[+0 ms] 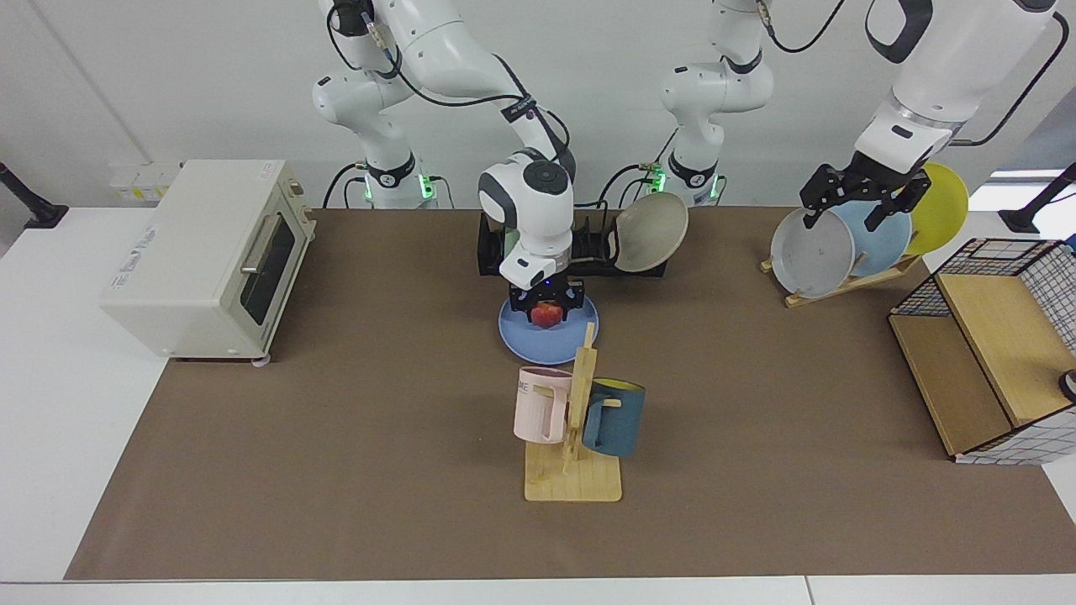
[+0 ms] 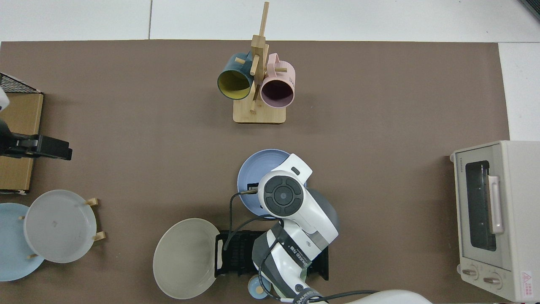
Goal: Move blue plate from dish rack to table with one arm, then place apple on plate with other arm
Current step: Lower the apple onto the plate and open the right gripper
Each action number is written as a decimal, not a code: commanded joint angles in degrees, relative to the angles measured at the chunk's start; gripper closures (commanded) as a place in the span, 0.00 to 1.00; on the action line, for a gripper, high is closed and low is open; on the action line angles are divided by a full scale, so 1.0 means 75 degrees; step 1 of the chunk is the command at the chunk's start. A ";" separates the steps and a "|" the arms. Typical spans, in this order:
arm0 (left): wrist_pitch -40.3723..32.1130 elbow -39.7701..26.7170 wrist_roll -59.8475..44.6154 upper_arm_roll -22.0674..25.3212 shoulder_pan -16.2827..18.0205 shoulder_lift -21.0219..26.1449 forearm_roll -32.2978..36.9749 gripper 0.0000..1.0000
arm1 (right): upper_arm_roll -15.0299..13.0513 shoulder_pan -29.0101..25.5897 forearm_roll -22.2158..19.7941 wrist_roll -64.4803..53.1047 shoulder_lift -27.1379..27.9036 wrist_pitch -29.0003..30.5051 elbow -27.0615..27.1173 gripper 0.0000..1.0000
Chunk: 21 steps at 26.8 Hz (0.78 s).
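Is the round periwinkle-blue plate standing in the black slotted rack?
No, the round periwinkle-blue plate lies flat on the brown table.

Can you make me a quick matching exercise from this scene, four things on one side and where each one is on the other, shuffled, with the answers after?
Things:
1. apple
2. blue plate
3. beige plate
4. pink mug

Places:
A. leaning at one end of the dish rack
B. hanging on the wooden mug stand
C. between the fingers of the right gripper
D. lying flat on the table, in front of the dish rack

Pairs: 1-C, 2-D, 3-A, 4-B
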 commanded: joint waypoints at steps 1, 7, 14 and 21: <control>0.0109 -0.0154 0.0099 0.0040 -0.0018 -0.0098 -0.0095 0.00 | 0.0042 -0.0091 0.0011 0.0001 0.0048 0.0204 0.0005 0.35; 0.0062 -0.0154 0.0088 0.0040 -0.0029 -0.0110 -0.0106 0.00 | 0.0042 -0.0045 0.0012 0.0106 0.0048 0.0122 0.0099 0.00; 0.0039 -0.0154 0.0099 0.0040 -0.0018 -0.0110 -0.0106 0.00 | 0.0018 -0.0150 0.0117 0.0107 -0.0302 -0.0346 0.0392 0.00; 0.0051 -0.0283 0.0088 0.0040 -0.0041 -0.0180 -0.0106 0.00 | -0.0005 -0.0945 0.0094 -0.0840 -0.0982 -0.0674 0.0415 0.00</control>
